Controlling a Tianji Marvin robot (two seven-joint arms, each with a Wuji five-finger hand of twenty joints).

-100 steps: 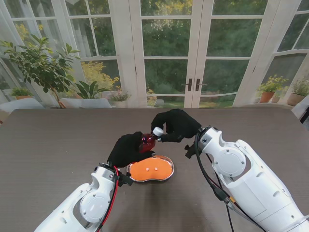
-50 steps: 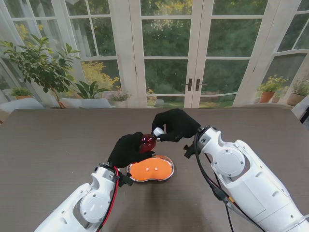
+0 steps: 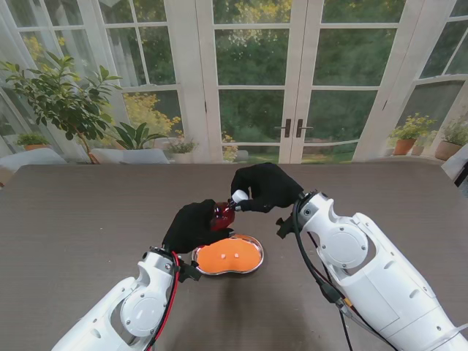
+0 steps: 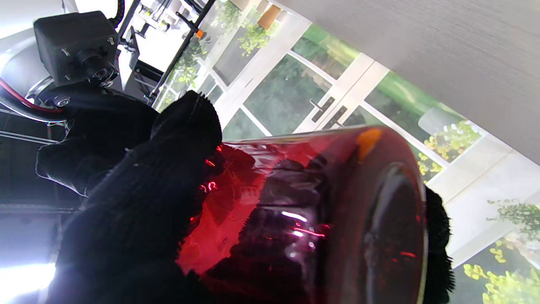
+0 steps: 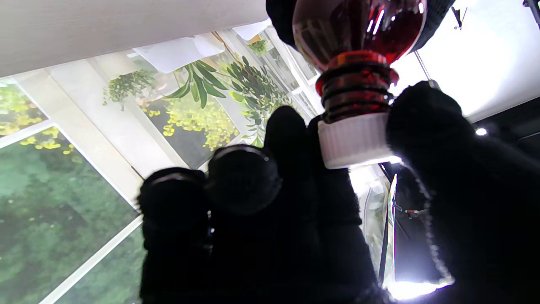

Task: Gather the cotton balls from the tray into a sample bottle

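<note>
While the red sample bottle [image 3: 223,216] is gripped in mid-air by the left robot hand [image 3: 191,225] and its white cap [image 3: 239,197] is pinched by the right robot hand [image 3: 268,187], the cap could easily get dropped onto the tray [image 3: 256,257] holding two cotton balls [image 3: 230,255] if that loose pinch slips, tbh.

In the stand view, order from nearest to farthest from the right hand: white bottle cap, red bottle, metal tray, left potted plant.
1. White ribbed plastic cap: pinched by the right hand.
2. Red glass bottle: just left of it.
3. Kidney-shaped metal tray: nearer to me.
4. Leafy potted plant: far left, beyond the table.
</note>
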